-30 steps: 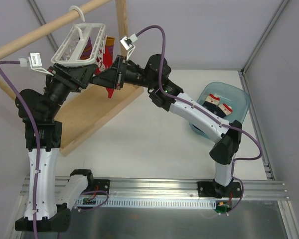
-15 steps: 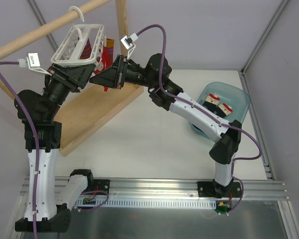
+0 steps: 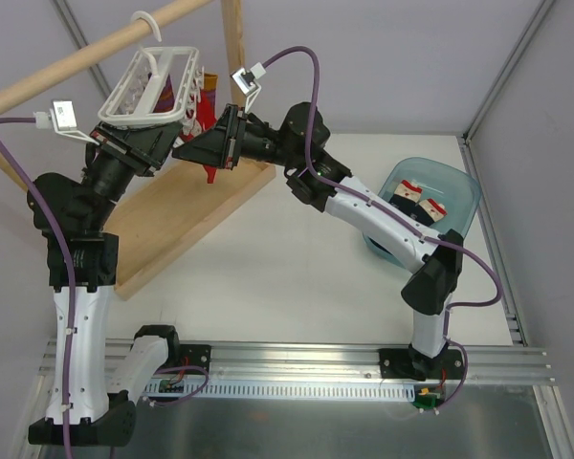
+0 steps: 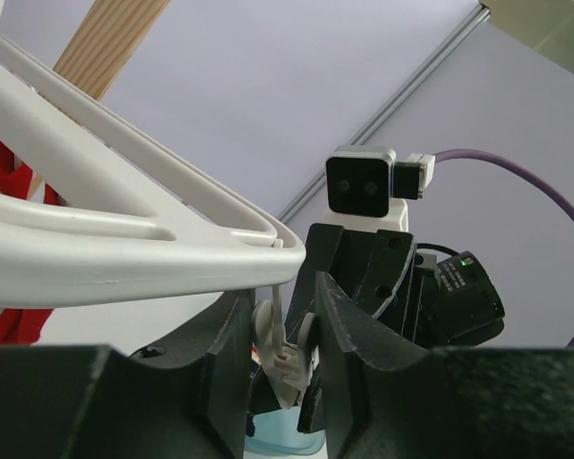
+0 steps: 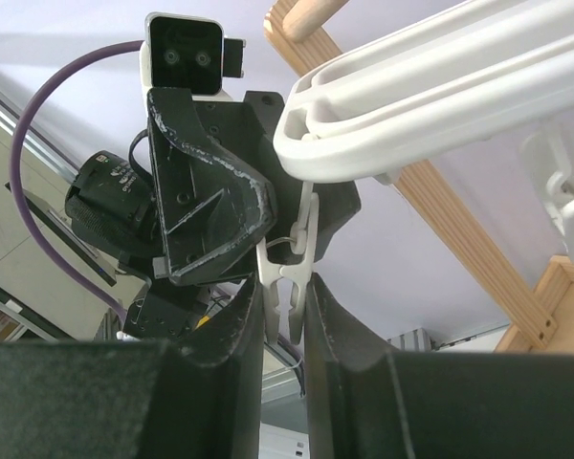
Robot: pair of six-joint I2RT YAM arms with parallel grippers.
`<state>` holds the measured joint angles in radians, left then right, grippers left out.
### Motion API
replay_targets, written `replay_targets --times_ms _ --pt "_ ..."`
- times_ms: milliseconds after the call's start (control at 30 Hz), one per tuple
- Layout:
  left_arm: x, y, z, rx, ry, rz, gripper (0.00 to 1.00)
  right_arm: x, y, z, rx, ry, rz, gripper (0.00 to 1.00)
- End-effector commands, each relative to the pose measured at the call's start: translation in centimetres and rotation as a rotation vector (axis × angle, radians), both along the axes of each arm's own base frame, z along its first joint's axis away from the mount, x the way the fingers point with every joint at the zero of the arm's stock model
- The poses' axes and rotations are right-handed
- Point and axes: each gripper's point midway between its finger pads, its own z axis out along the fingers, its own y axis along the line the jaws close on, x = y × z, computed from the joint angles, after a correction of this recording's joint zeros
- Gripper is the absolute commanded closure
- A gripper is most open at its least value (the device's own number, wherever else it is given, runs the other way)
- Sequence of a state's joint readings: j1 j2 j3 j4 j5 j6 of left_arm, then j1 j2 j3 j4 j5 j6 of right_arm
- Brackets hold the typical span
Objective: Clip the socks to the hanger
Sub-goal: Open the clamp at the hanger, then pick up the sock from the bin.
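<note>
At ten o'clock, left gripper [image 4: 282,320] and right gripper [image 5: 283,287] pinched one clip [image 4: 285,363] under the hanger [image 3: 143,117], probably to spread it. Socks [image 3: 416,199] lay in a bin [image 3: 462,184] at three o'clock

Wooden rod frame [image 3: 182,206], teal bin [image 3: 462,203]

Top camera looks down from behind; wrist cameras [image 4: 362,185] face each other, close beneath one clip [image 4: 285,361] of the hanger [image 4: 124,253].
</note>
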<state>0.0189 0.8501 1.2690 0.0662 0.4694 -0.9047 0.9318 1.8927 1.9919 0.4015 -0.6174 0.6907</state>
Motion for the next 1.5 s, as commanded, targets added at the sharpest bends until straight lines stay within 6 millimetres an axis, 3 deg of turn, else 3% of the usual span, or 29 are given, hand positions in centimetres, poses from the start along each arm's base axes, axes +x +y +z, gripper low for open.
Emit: replay_targets --times_ms 0,67,133,167,267,400,467,500,633,733,833,867,933,1067,1100,1167,1267,1467 --pt "-0.7 -0.2 1.0 0.023 -0.061 -0.006 0.78 -2.9 -1.4 3.2 0.086 -0.076 0.097 0.99" --pt "-0.5 -0.2 1.0 0.028 -0.061 -0.003 0.85 -2.9 -1.4 3.2 0.084 -0.08 0.103 0.97" --pt "-0.3 0.0 0.8 0.028 -0.057 0.006 0.87 -2.8 -1.5 2.9 0.071 -0.091 0.098 0.87" --pt "-0.2 0.0 0.8 0.029 -0.056 0.011 0.89 -2.5 -1.3 2.1 0.038 -0.112 0.079 0.7" --pt "0.1 0.3 0.6 0.04 -0.06 0.03 0.9 -1.8 -1.9 1.1 -0.031 -0.176 -0.004 0.47" --pt "0.2 0.5 0.4 0.058 -0.067 0.049 0.92 -1.1 -4.1 -1.1 -0.169 -0.291 -0.123 0.3" --pt "0.1 0.7 0.6 0.06 -0.072 0.061 0.92 -0.7 -6.2 -0.8 -0.199 -0.386 -0.206 0.22" --pt "0.1 0.7 0.8 0.063 -0.078 0.064 0.92 -0.5 -7.0 -2.0 -0.255 -0.379 -0.229 0.2" --pt "0.2 1.1 0.8 0.063 -0.066 0.09 0.93 1.2 -12.8 -3.3 -0.368 -0.431 -0.459 0.12" --pt "0.6 1.9 0.5 0.054 -0.026 0.142 0.97 4.8 -17.9 -5.7 -0.513 -0.353 -0.698 0.11" --pt "0.8 3.0 0.2 0.044 0.017 0.206 0.97 8.3 -25.8 -8.7 -0.692 -0.255 -1.029 0.1" --pt "0.9 3.2 0.0 0.046 0.029 0.219 0.97 9.2 -28.3 -11.2 -0.79 -0.218 -1.105 0.1" --pt "0.9 3.6 0.1 0.042 0.033 0.239 0.97 10.0 -33.1 -12.1 -0.877 -0.174 -1.284 0.1" --pt "1.0 4.2 0.1 0.032 0.041 0.274 0.97 10.7 -41.2 -16.5 -1.065 -0.042 -1.488 0.09" --pt "1.1 4.3 0.0 0.022 0.053 0.28 0.98 10.6 -42.5 -18.2 -1.103 0.002 -1.512 0.08" --pt "1.3 4.5 0.0 0.016 0.059 0.291 0.98 10.6 -45.7 -19.4 -1.143 0.061 -1.59 0.09" --pt "1.4 4.5 -0.2 0.016 0.067 0.293 0.99 10.5 -48.6 -21.9 -1.199 0.135 -1.633 0.09" --pt "1.3 4.8 -0.4 0.041 0.06 0.311 0.99 11.0 -50.8 -27.7 -1.189 0.296 -1.567 0.1"
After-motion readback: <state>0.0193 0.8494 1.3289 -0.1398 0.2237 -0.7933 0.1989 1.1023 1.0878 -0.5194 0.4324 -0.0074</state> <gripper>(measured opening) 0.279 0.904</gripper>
